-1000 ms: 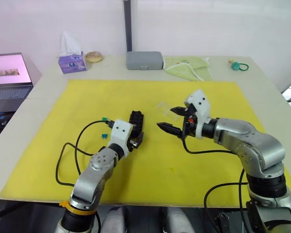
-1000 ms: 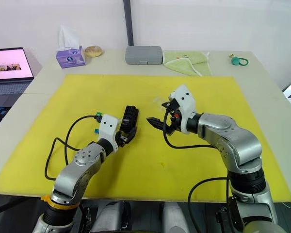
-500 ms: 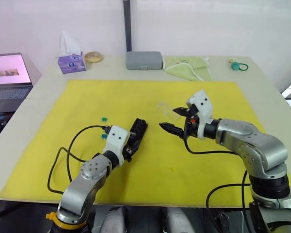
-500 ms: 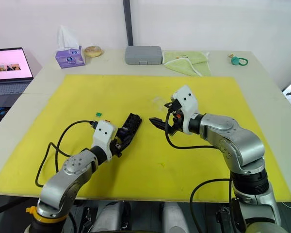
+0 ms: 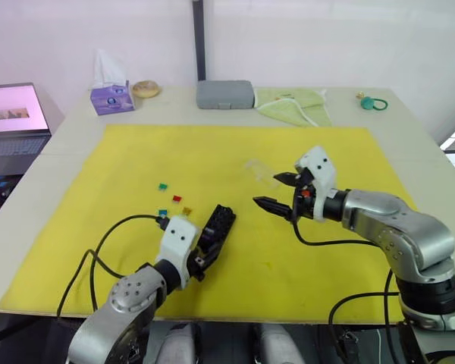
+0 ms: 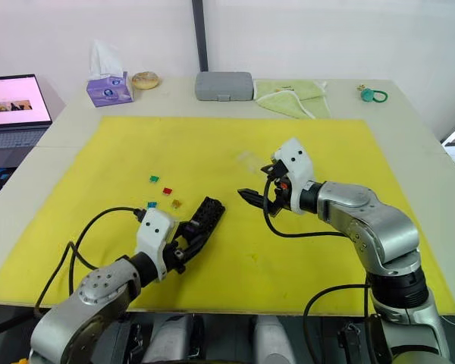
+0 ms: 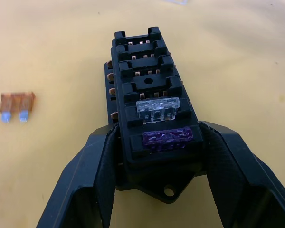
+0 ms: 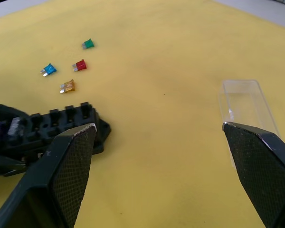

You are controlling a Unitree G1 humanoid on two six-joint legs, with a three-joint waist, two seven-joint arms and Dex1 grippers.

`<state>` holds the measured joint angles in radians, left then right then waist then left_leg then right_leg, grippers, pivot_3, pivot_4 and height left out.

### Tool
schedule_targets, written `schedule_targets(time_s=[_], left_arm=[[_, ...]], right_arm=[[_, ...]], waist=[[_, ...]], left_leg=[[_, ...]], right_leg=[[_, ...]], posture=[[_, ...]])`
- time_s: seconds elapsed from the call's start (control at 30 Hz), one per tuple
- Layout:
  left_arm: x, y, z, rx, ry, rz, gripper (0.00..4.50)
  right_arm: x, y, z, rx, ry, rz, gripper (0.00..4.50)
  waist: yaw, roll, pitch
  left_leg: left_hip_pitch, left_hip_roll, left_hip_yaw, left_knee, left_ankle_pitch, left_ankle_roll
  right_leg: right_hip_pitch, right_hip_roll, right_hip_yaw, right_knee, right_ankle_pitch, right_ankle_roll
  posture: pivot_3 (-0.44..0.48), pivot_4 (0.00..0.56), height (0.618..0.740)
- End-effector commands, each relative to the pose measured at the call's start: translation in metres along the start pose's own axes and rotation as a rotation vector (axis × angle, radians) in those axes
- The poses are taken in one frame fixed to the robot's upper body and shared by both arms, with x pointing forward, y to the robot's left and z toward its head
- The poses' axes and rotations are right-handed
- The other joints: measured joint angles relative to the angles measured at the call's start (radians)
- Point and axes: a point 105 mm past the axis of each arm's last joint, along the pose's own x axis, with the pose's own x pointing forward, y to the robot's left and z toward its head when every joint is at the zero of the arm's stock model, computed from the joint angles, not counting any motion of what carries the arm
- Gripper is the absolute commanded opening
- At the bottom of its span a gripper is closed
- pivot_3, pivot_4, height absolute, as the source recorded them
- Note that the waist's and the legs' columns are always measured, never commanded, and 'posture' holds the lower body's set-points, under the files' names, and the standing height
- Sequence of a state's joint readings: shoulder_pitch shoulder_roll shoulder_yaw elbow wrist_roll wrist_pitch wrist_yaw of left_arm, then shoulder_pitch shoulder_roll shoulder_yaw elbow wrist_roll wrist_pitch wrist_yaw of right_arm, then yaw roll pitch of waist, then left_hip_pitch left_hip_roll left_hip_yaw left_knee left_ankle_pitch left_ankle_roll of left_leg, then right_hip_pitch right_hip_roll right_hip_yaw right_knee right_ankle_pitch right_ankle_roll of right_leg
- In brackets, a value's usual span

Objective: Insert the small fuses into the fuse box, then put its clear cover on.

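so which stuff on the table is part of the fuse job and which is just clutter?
Job:
- fuse box, held in left gripper, purple fuse and clear fuse already seated
- loose fuses: green, red, teal, orange
- clear cover

Clutter:
- grey case
- tissue box
- green cloth
- laptop

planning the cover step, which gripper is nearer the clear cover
Right. The right gripper hovers open just beside the clear cover; the left gripper is farther off, clamped on the fuse box.
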<state>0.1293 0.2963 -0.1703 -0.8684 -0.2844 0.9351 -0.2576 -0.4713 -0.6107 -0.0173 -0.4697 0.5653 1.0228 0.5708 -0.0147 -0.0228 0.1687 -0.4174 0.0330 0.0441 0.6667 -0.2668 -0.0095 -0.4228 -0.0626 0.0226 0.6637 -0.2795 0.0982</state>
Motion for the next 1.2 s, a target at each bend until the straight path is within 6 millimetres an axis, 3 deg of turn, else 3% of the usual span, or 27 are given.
schedule_targets(time_s=[0.03, 0.13, 0.17, 0.27, 0.5, 0.6, 0.67, 0.73, 0.87, 1.07, 1.2], left_arm=[[-0.006, -0.005, 0.002, 0.002, -0.008, -0.014, 2.08], [-0.007, -0.004, 0.001, -0.004, -0.01, -0.012, 2.08], [-0.008, -0.004, 0.0, -0.007, -0.009, -0.012, 3.11], [-0.016, -0.007, -0.001, -0.016, -0.013, -0.086, 4.38], [-0.067, 0.008, 0.007, -0.001, 0.043, -0.396, 4.38], [-0.098, 0.038, 0.021, -0.068, 0.143, -0.513, 4.38], [-0.101, 0.095, 0.035, -0.006, 0.151, -0.341, 4.38], [-0.103, 0.135, 0.045, 0.043, 0.136, -0.213, 4.38], [-0.106, 0.185, 0.051, 0.07, 0.105, -0.115, 4.45], [-0.098, 0.223, 0.039, 0.044, 0.129, -0.124, 4.45], [-0.089, 0.229, 0.03, 0.03, 0.174, -0.173, 4.45]], right_arm=[[-0.005, -0.001, 0.011, -0.037, -0.032, 0.005, 4.5], [-0.004, -0.002, 0.01, -0.039, -0.026, 0.011, 4.5], [-0.004, -0.002, 0.01, -0.039, -0.025, 0.012, 4.5], [-0.002, -0.004, 0.009, -0.042, -0.019, 0.018, 4.5], [-0.002, -0.008, 0.004, -0.062, -0.004, 0.046, 4.5], [-0.012, -0.006, 0.005, -0.06, -0.007, 0.094, 4.5], [-0.026, -0.008, 0.004, -0.053, -0.005, 0.127, 4.5], [-0.038, -0.011, 0.001, -0.049, 0.009, 0.14, 4.5], [-0.062, -0.027, -0.004, -0.028, 0.052, 0.093, 4.5], [-0.098, -0.057, -0.019, 0.034, 0.082, -0.07, 4.5], [-0.115, -0.064, -0.035, 0.035, 0.137, -0.128, 4.5]], waist=[[0.001, 0.0, 0.0], [0.001, 0.0, 0.0], [0.0, 0.0, 0.0], [-0.002, 0.0, 0.0], [-0.001, 0.0, 0.0], [0.002, 0.0, 0.001], [0.008, 0.001, 0.001], [0.007, 0.001, 0.001], [0.0, 0.001, 0.001], [0.003, 0.0, 0.001], [0.004, 0.0, 0.001]], left_leg=[[0.0, 0.0, 0.0, 0.0, 0.0, 0.0], [0.0, 0.0, 0.0, 0.0, 0.0, 0.0], [0.0, 0.0, 0.0, 0.0, 0.0, 0.0], [0.0, 0.0, 0.0, 0.0, 0.0, 0.0], [0.001, 0.001, 0.001, 0.0, 0.0, 0.0], [0.001, 0.001, 0.0, 0.0, 0.0, 0.0], [0.001, 0.0, 0.0, -0.001, 0.0, 0.0], [0.001, -0.001, 0.0, -0.001, 0.0, 0.0], [0.001, -0.001, 0.003, -0.002, -0.001, 0.001], [0.001, 0.0, 0.006, -0.002, -0.001, 0.001], [0.0, 0.0, 0.006, -0.002, -0.001, 0.001]], right_leg=[[0.0, 0.0, 0.0, 0.0, 0.0, 0.0], [0.0, 0.0, 0.0, 0.0, 0.0, 0.0], [0.0, 0.0, 0.0, 0.0, 0.0, 0.0], [0.0, 0.0, 0.0, 0.0, 0.0, 0.0], [0.0, 0.0, 0.0, 0.0, -0.002, -0.004], [0.0, 0.0, -0.001, 0.0, -0.002, -0.004], [0.0, 0.0, -0.002, -0.001, -0.002, -0.004], [0.001, 0.0, -0.002, -0.001, -0.002, -0.004], [0.001, 0.0, -0.001, -0.005, -0.001, -0.002], [0.001, 0.0, -0.002, -0.005, -0.001, -0.001], [0.001, 0.0, -0.002, -0.005, 0.0, 0.0]], posture=[[0.0, 0.15, 0.737], [0.0, 0.15, 0.737], [0.0, 0.15, 0.737], [0.0, 0.15, 0.737], [0.0, 0.15, 0.737], [0.0, 0.15, 0.737], [0.0, 0.15, 0.737], [0.0, 0.15, 0.737], [0.0, 0.15, 0.737], [0.0, 0.15, 0.737], [0.0, 0.15, 0.737]])
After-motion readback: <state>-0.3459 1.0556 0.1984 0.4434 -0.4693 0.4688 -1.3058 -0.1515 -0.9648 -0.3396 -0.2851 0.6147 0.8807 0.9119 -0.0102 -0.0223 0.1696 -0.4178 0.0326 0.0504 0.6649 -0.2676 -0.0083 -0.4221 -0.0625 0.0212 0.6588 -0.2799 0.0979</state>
